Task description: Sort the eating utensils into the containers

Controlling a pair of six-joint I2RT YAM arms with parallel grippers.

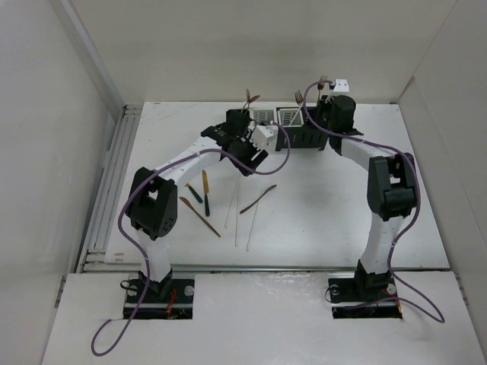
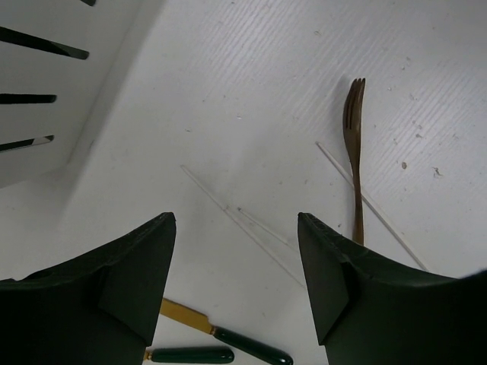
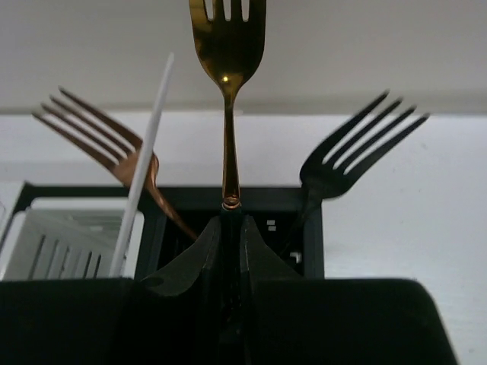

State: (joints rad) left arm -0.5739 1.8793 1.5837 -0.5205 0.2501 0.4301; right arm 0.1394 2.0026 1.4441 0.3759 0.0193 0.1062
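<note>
Clenched jaws on my right gripper (image 3: 230, 228) pinch the stem of a gold fork (image 3: 227, 46), tines up, just over the black box (image 3: 313, 228). The left gripper (image 2: 236, 262) hangs over the table (image 2: 266, 76) with its jaws spread and nothing between them.

My worry is the drop. A copper fork (image 3: 99, 133) and a dark fork (image 3: 358, 144) already lean out of that black box on either side. If I let go while tilted, the gold one could catch on their tines or tip over the rim. A white chopstick (image 3: 148, 144) stands in the white box (image 3: 46, 220) beside it, close enough to knock.

The gold fork is slim, polished and slippery-looking, so a loose pinch might let it swivel. On the table below my left gripper lie a brown fork (image 2: 354, 152), thin pale chopsticks (image 2: 243, 217) lying flat, which look hard to pinch, and a green-handled knife (image 2: 228, 338).
</note>
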